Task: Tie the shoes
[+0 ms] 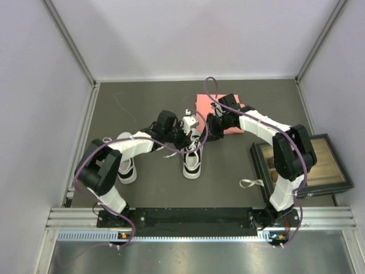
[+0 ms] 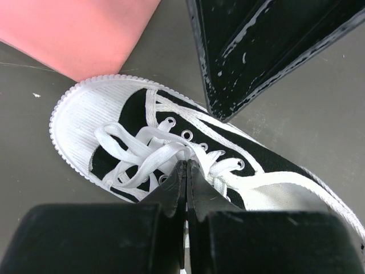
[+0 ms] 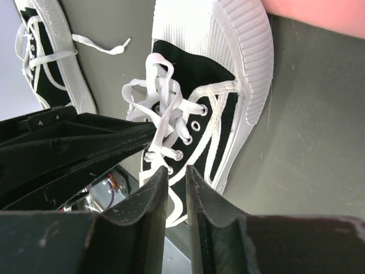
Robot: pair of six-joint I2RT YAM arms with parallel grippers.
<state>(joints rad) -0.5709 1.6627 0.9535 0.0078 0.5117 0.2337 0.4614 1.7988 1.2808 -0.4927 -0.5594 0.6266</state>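
Observation:
One of the shoes (image 1: 192,162) lies mid-table, black with a white toe cap (image 2: 85,114) and loose white laces (image 2: 142,151). My left gripper (image 2: 187,164) is shut, its tips pinching a lace strand over the eyelets; from above, the left gripper (image 1: 191,138) sits over this shoe's far end. My right gripper (image 3: 177,171) hovers over the same shoe (image 3: 217,103), jaws a narrow gap apart with nothing between them, and the right gripper (image 1: 206,133) is close beside the left. The other shoe (image 1: 126,170) lies to the left, partly under the left arm, its lace (image 3: 102,45) trailing.
A pink pad (image 1: 214,104) lies just beyond the shoe's toe. A dark framed tray (image 1: 311,162) sits at the right, with a white strip (image 1: 251,183) on the table beside it. Grey walls close in the back and sides.

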